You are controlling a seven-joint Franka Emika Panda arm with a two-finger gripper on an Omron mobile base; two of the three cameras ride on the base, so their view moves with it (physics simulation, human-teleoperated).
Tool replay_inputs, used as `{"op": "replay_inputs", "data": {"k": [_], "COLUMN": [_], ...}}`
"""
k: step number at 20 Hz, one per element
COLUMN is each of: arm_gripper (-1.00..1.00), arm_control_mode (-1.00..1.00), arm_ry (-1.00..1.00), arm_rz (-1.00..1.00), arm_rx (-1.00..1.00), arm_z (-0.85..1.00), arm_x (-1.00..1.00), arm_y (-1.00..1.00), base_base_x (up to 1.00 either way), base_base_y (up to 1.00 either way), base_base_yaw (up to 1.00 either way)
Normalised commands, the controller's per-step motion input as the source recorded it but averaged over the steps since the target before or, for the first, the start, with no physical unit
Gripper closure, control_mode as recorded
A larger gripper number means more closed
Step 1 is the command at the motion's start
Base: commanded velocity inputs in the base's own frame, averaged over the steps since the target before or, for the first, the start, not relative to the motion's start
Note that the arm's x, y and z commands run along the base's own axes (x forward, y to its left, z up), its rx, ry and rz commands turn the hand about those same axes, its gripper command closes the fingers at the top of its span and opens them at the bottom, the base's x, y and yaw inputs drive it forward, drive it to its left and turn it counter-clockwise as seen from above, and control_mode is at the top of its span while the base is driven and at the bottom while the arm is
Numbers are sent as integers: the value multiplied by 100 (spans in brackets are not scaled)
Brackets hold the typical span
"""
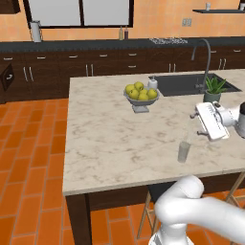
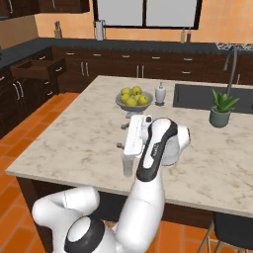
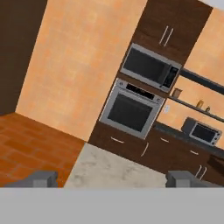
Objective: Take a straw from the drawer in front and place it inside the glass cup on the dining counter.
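The end effector is raised above the desk, turned sideways, its fingers spread wide apart and holding nothing. In the hand view the two fingertips stand far apart at the bottom, facing a wall oven and microwave. The cup stands upright on the desk near its front edge, just below the end effector. A thin pale straw rises from the cup. The drawer stands open at the far left cabinets. A fruit bowl sits beside the sink.
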Motion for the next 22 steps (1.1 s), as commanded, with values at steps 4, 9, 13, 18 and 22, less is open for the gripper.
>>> {"op": "replay_inputs", "data": {"k": [4,9,13,18,22], "arm_gripper": [-100,-100,-100,-100,-100], "arm_control_mode": [-100,-100,-100,-100,-100], "arm_ry": [-18,-12,-4,0,0], "arm_rz": [0,0,0,0,0], "arm_rx": [-44,-53,-57,-56,-48], "arm_z": [37,3,-1,-6,-12], "arm_x": [-74,-64,-41,-23,-28], "arm_y": [72,96,94,85,75], "base_base_x": [0,0,0,0,0], "base_base_y": [0,0,0,0,0], "base_base_yaw": [0,0,0,0,0]}}
